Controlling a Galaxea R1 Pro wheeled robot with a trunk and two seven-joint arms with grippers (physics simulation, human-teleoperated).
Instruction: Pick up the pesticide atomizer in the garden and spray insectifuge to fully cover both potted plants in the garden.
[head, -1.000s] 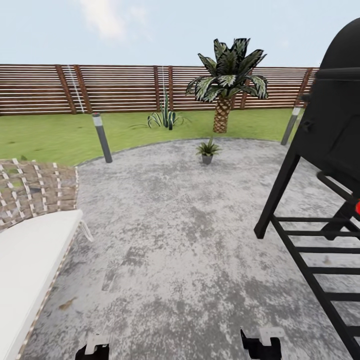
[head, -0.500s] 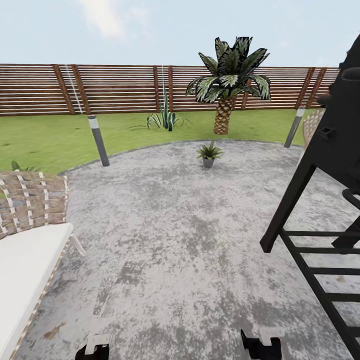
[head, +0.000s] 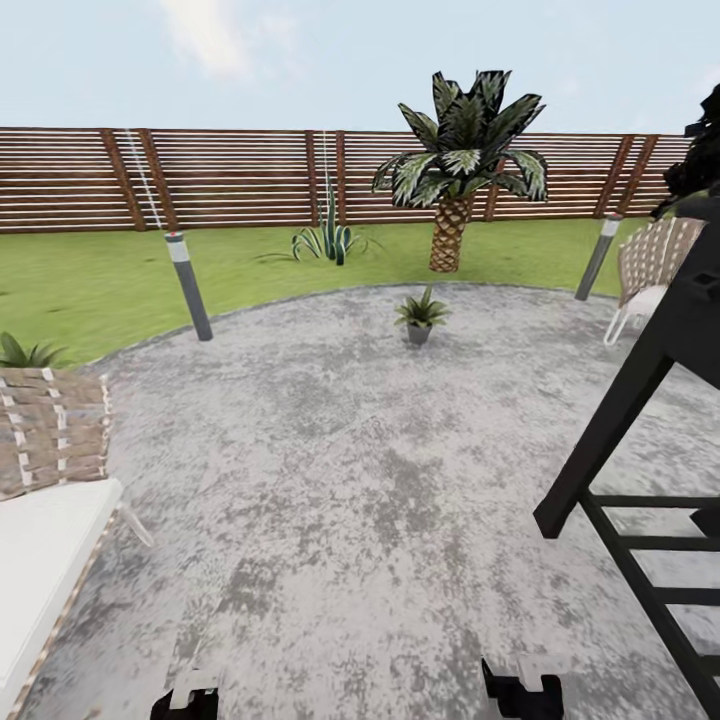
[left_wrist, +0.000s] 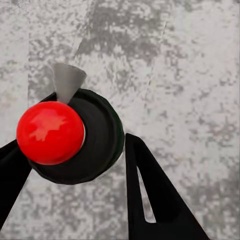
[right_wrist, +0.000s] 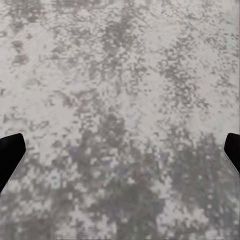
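Note:
In the left wrist view my left gripper (left_wrist: 75, 167) is shut on the pesticide atomizer (left_wrist: 97, 135), seen end-on: a dark round body with a red ball top and a pale grey cone nozzle, above the paved patio. One potted plant (head: 419, 317), a low green rosette in a grey pot, stands at the patio's far edge, straight ahead and far from both arms. My left gripper (head: 185, 700) and my right gripper (head: 520, 690) peek in at the head view's bottom edge. The right gripper (right_wrist: 120, 155) is open, with bare paving between its fingers.
A black grill frame (head: 640, 480) stands close on the right. A woven chair with a white cushion (head: 45, 500) is close on the left, green leaves (head: 25, 352) behind it. Two bollards (head: 188, 286) (head: 597, 257), a palm (head: 455, 180), another woven chair (head: 655, 265) and the slat fence (head: 230, 175) lie beyond.
The whole head view has shifted as the robot moved: the grill slid out to the right, the near chair slid left, and a woven chair came into view at far right. Both grippers look unchanged.

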